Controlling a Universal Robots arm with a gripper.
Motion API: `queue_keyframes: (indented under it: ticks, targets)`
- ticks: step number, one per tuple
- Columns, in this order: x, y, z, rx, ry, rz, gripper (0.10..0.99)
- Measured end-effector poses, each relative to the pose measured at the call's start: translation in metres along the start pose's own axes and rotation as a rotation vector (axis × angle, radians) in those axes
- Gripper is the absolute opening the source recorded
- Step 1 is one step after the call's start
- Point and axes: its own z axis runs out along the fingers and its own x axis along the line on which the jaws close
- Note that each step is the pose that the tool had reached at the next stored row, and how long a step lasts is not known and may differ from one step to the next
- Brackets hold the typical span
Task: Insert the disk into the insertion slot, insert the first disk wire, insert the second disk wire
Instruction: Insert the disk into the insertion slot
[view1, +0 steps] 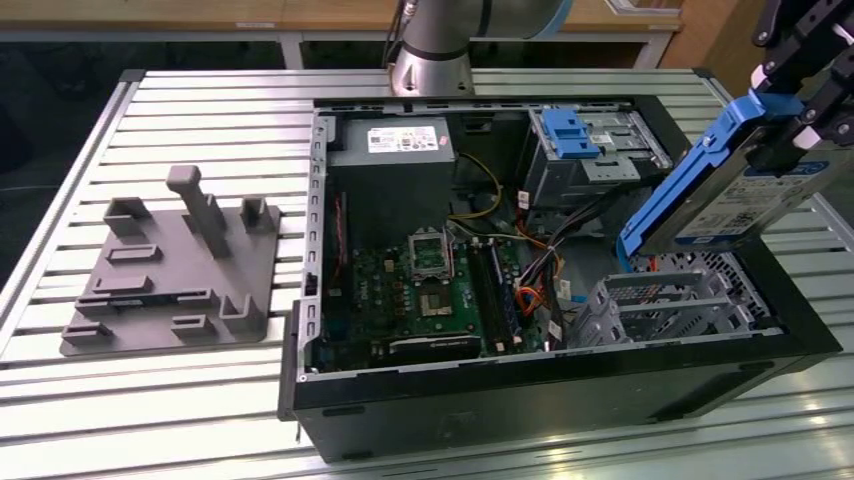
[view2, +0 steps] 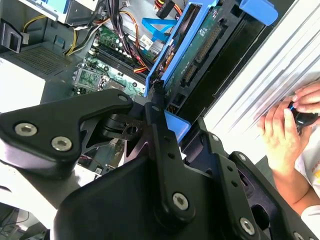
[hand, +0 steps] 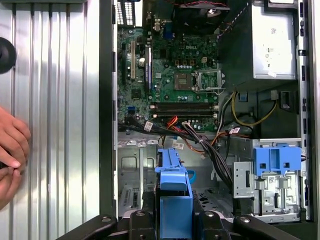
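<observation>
Gripper (view1: 790, 125) holds disk (view1: 721, 195) tilted above slot (view1: 674, 305), apart from it; jaws apparently clamped on disk's upper end. Hand (hand: 10, 145) rests on table (hand: 60, 100) beside case (hand: 106, 100).

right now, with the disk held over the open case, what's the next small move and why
Probably ease the disk down toward the insertion slot: the end effector holds it tilted above that cage, not yet inside.

Exterior view high above the computer case (view1: 534, 400); both wrist views from over its drive-cage end.
</observation>
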Motion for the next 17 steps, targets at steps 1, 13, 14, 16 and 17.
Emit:
queue_keyframes:
  ticks: [1,13,14,16,17]
  targets:
    - [0.0000,0.0000,0.0000,0.000,0.0000,0.000,0.365]
    - [0.0002,-0.0001,0.0022,-0.003,0.0012,-0.033,0.365]
    - [0.0002,-0.0001,0.0024,-0.003,0.0015,-0.034,0.365]
    - [0.0003,-0.0001,0.0031,-0.004,0.0029,-0.035,0.365]
    - [0.0003,-0.0002,0.0033,-0.004,0.0030,-0.035,0.365]
